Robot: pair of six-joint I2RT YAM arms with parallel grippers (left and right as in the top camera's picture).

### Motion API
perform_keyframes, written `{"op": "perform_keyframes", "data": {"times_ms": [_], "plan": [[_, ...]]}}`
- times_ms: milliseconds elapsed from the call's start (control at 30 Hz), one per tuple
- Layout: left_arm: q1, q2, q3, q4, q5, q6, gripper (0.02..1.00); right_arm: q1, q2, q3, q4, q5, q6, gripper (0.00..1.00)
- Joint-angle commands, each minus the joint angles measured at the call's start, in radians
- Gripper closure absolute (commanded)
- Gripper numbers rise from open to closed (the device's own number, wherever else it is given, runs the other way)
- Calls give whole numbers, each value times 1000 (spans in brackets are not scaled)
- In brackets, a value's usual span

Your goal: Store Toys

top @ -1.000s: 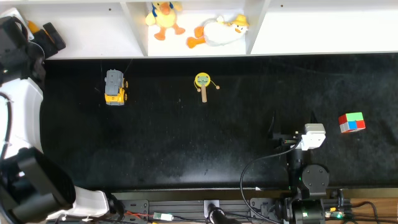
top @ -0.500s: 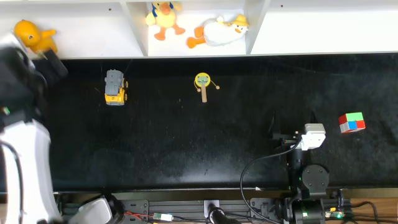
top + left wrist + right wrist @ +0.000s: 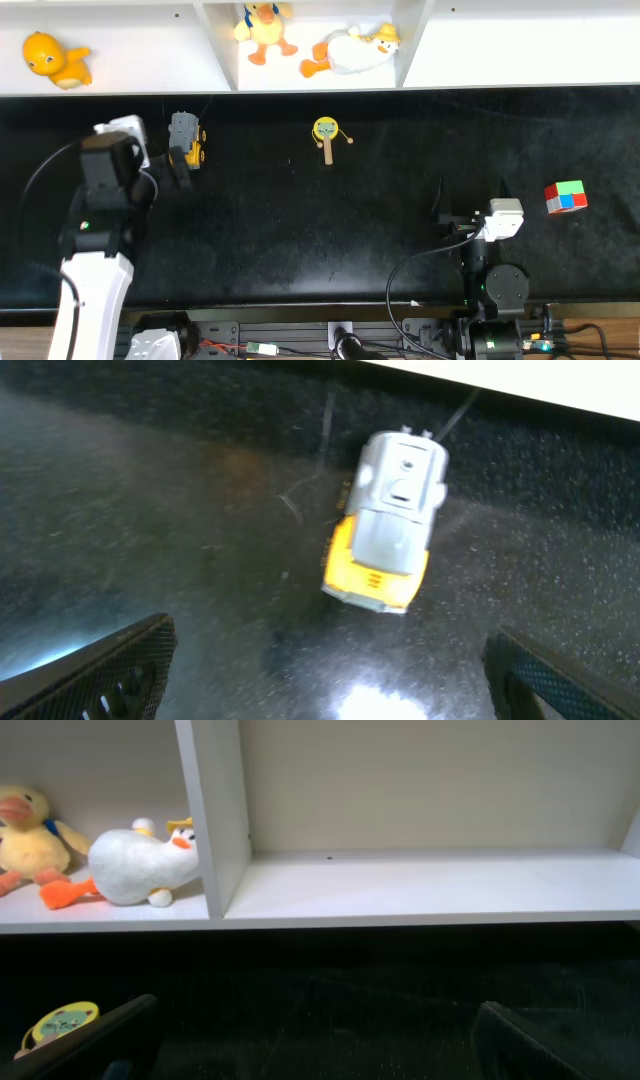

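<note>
Orange duck (image 3: 52, 57) now in far-left shelf (image 3: 120, 80) bay; left tool (image 3: 335, 675), wide & empty, pulled back near truck (image 3: 388, 525). Truck prob next.

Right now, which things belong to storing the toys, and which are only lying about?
For the job: toy truck, rattle drum, colour cube, white shelf; already stored: orange duck, yellow duck plush, white goose plush.
Just lying about: black mat, arm cable.
</note>
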State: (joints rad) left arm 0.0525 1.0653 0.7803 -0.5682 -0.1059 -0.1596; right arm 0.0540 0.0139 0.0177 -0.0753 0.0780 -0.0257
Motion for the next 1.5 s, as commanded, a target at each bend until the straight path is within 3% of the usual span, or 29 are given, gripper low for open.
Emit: {"op": "perform_keyframes", "data": {"times_ms": [33,367,733,1167,1333,1500], "plan": [[-33,105,-5,45,-7,-26,20,5,-10,-13,4,-7,8,7],[-53,354,21,216,0,-16,23,5,-10,-13,4,-7,8,5],[-60,438,26,321,0,-6,18,5,-10,-13,4,-7,8,5],[-60,467,26,360,0,24,511,5,-10,-13,4,-7,8,5],[-60,480,26,357,0,24,636,5,-10,-13,4,-7,8,5],[-60,443,26,338,-1,31,680,5,-10,-13,4,-7,8,5]]}}
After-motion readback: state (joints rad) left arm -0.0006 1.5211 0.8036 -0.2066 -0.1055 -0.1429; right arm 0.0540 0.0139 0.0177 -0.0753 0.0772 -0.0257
